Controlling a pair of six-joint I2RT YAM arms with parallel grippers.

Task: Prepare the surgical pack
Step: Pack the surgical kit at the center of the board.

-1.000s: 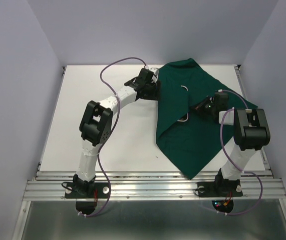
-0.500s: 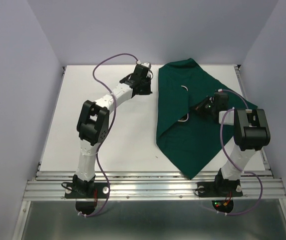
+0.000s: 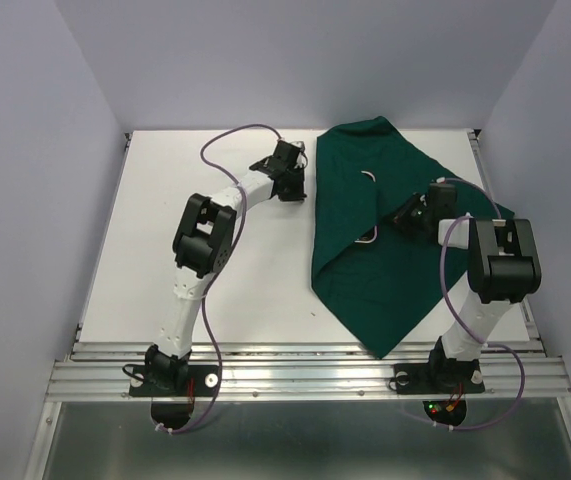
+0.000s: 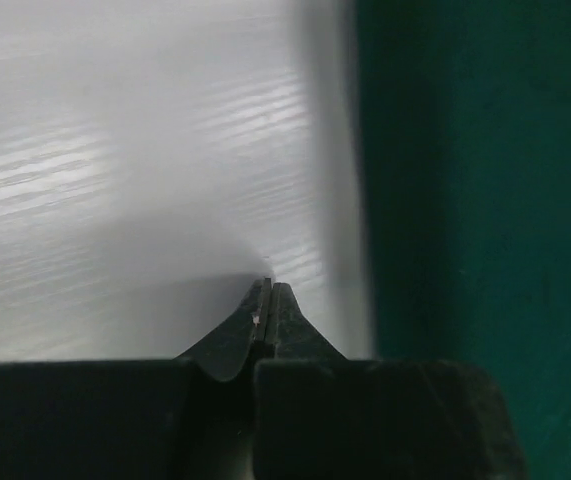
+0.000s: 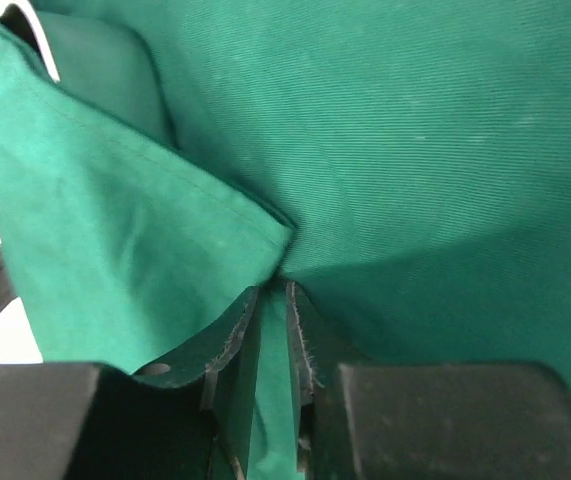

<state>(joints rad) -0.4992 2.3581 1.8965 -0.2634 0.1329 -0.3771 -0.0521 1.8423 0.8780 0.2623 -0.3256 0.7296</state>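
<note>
- Tabletop (image 3: pixel 215 270), white, carries the whole pack on its right half.
- Drape (image 3: pixel 385 270), dark green, lies folded over itself from the far edge down to a point near the right arm's base.
- Left gripper (image 4: pixel 268 292) has its fingers pressed flat together with nothing between them, over bare table just beside the drape's left edge.
- Right gripper (image 5: pixel 273 292) is at a fold of the drape, its fingers slightly parted.
- Steel tray (image 3: pixel 368 177) shows only as shiny rim slivers peeking from under the cloth.
</note>
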